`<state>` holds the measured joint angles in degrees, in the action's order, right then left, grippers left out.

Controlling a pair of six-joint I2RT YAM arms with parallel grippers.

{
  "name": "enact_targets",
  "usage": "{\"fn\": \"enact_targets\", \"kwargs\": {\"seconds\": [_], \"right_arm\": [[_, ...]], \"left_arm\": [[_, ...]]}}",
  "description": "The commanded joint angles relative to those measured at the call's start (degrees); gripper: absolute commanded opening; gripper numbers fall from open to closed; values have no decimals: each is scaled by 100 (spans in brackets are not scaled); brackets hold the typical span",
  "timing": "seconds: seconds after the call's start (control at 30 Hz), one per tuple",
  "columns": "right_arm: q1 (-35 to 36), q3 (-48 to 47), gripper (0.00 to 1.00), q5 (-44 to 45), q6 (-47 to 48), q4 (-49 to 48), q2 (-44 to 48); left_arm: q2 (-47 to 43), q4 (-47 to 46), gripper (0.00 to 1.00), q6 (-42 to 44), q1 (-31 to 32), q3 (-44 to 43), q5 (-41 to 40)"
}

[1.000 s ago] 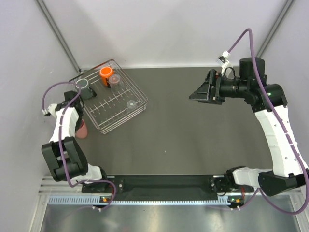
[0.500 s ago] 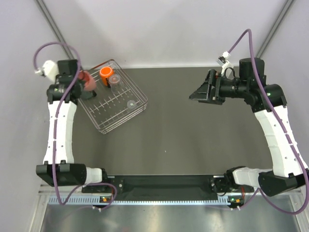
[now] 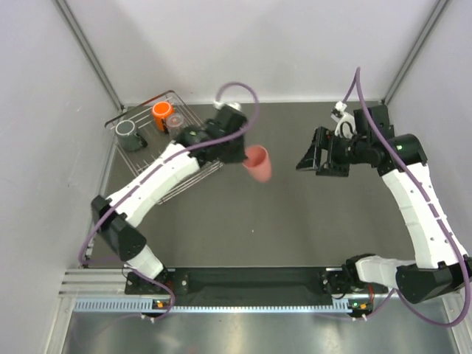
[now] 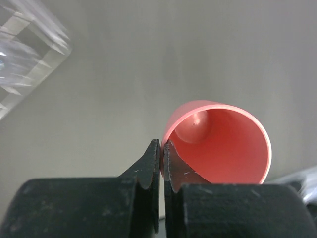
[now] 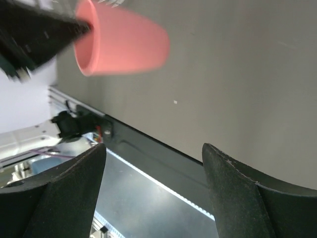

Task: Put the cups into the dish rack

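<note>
The salmon-pink cup [image 3: 257,163] hangs over mid-table, tipped on its side. My left gripper [image 3: 244,155] pinches its thin rim wall, and its closed base slants down toward the table; my right gripper's jaws stand spread and empty, near but apart. The dish rack [image 3: 144,105] lies back-left of the cup, nearer my left arm.

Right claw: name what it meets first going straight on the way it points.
Probably the pink cup pinched in the left claw, though the right claw could pass beside it; depth is unclear.
</note>
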<state>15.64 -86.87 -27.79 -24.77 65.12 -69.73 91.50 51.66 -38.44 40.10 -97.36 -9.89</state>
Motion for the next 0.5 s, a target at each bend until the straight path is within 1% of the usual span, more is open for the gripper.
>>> {"fn": "enact_targets", "kwargs": {"seconds": [0.0, 0.07, 0.1, 0.17, 0.2, 0.23, 0.3, 0.33, 0.4, 0.43, 0.47], "right_arm": [[62, 248, 78, 616, 254, 281, 206], [62, 363, 78, 783, 272, 343, 276], [62, 494, 78, 845, 271, 361, 302], [62, 653, 78, 942, 236, 369, 390], [62, 810, 78, 942, 228, 361, 425], [71, 899, 78, 933, 184, 335, 469], [106, 1127, 78, 907, 140, 221, 610], [123, 1207, 77, 890, 96, 185, 654], [141, 1417, 78, 837, 34, 98, 777], [141, 1471, 78, 828, -27, 71, 795], [167, 1515, 78, 776, -53, 45, 838]], "left_arm": [[402, 379, 0, 468, 524, -143, 277], [675, 546, 0, 530, 657, -107, 348], [745, 808, 0, 487, 666, -125, 339], [807, 802, 0, 521, 710, -3, 330], [790, 610, 0, 539, 727, 120, 339], [764, 487, 0, 548, 728, 417, 391], [632, 110, 0, 591, 736, 804, 654], [484, -354, 0, 626, 771, 1250, 672], [351, -734, 0, 670, 789, 1613, 586], [298, -1023, 0, 705, 824, 1928, 480], [246, -1105, 0, 749, 850, 2053, 349]]}}
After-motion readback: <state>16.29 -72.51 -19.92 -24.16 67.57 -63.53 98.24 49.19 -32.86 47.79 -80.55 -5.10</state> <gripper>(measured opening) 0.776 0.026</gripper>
